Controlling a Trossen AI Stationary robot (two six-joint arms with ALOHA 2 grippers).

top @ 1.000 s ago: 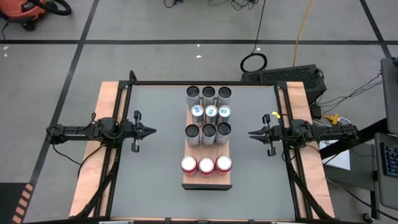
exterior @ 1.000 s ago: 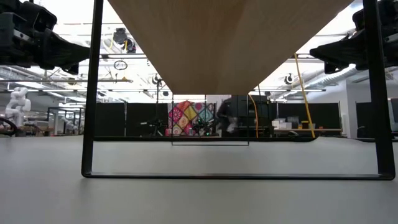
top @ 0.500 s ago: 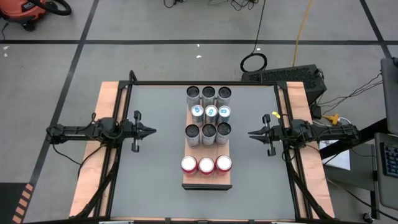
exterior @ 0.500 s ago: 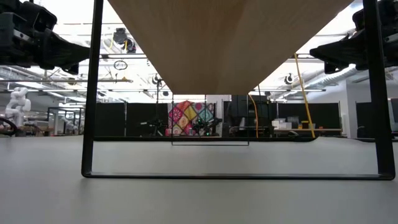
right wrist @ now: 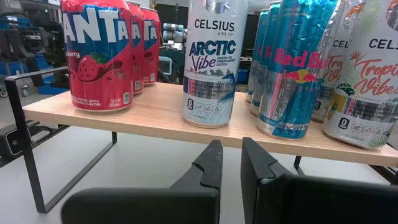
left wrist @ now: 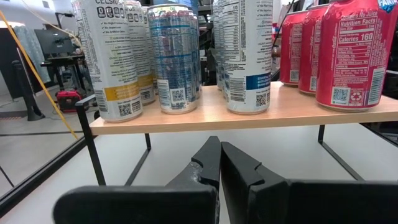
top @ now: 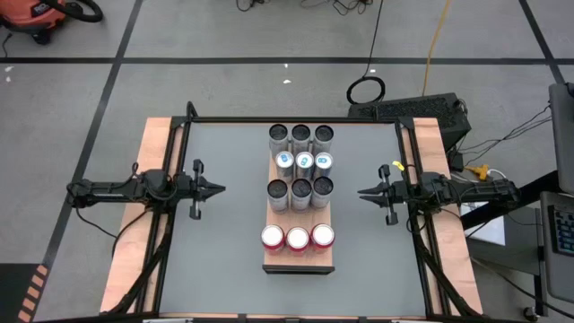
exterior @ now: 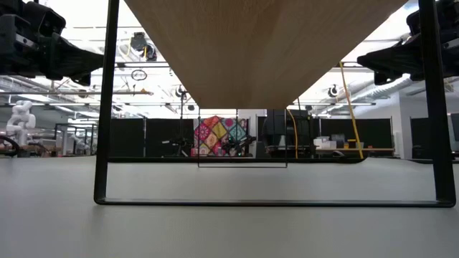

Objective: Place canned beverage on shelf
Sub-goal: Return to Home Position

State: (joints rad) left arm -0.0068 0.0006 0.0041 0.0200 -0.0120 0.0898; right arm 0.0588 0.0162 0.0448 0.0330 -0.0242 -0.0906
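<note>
Dark fingers (left wrist: 208, 158) of the left gripper (left wrist: 219, 146) meet at the tips, holding nothing. Just ahead of it, not touching, stands the shelf (left wrist: 205, 118). It carries rows of silver cans (left wrist: 177, 59), with three red cans (left wrist: 348, 53) lined up at one end. Beyond the shelf, the right gripper (top: 361, 193) faces back. It is clear of the board and empty, its fingers (right wrist: 211, 158) a narrow slit apart.

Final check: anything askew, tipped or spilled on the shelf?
Nothing stands out. All twelve cans stand upright on the shelf in four rows of three, no spill. The left gripper and right gripper sit clear on either side.
</note>
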